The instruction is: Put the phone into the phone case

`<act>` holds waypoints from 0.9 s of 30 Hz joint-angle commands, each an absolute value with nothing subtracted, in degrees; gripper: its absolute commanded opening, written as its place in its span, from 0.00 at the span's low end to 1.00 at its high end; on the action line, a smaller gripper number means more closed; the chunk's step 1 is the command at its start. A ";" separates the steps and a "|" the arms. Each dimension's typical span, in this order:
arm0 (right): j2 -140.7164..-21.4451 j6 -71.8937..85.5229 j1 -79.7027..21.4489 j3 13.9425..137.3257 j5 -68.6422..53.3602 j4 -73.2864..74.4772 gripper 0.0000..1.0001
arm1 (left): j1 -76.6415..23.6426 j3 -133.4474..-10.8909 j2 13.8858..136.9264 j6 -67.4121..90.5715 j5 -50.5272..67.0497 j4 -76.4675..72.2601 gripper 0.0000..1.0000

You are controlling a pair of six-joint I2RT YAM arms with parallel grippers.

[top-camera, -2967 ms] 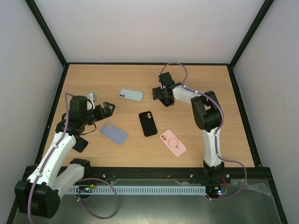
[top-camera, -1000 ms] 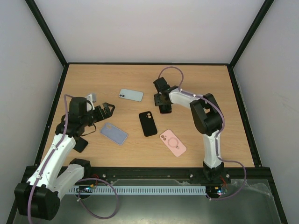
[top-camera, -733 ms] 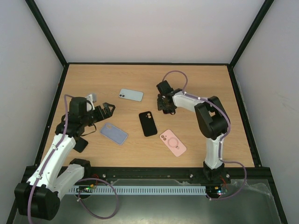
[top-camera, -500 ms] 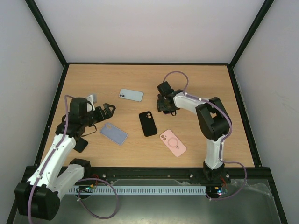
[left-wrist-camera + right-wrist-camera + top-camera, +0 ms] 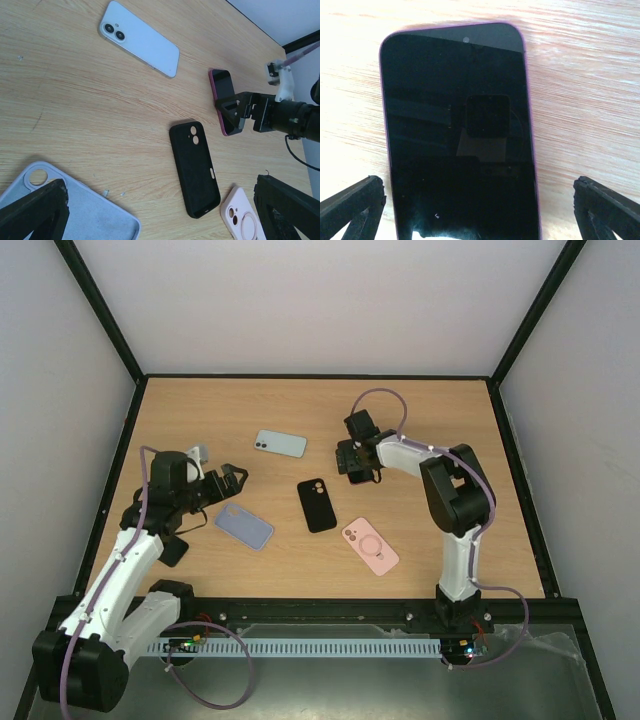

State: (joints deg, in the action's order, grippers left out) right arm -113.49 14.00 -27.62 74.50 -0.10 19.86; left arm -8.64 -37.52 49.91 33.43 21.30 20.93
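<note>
Now your right gripper (image 5: 479,210) has dropped over the pink-edged phone (image 5: 223,90), which lies screen up just far-right of the black phone case (image 5: 318,505). Its fingers stand wide apart on both sides, gripping nothing, so closing seems the next step. The phone's long axis runs near-far, and the earpiece end points far.

the bench (image 5: 200,410) is pale wood with fine grain and a matt finish, the phone (image 5: 457,150) has a glossy, mirror-like black glass face, and the black case (image 5: 194,170) looks matt and rubbery.
</note>
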 commanded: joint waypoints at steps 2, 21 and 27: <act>-117.21 10.62 -27.28 76.85 -1.53 18.49 0.97 | -8.34 -38.07 50.26 32.90 22.43 21.44 1.00; -117.18 17.46 -28.39 77.89 -2.11 24.74 0.63 | -8.44 -38.63 51.79 33.79 23.16 20.68 1.00; -112.38 20.06 -30.99 75.53 -0.23 26.26 0.60 | -8.44 -36.65 51.67 34.52 23.05 19.51 1.00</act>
State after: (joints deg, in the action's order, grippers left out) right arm -116.49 17.17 -29.02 77.28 -2.07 21.19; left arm -8.64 -37.54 51.86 33.61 22.35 20.88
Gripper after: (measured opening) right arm 0.706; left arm 0.998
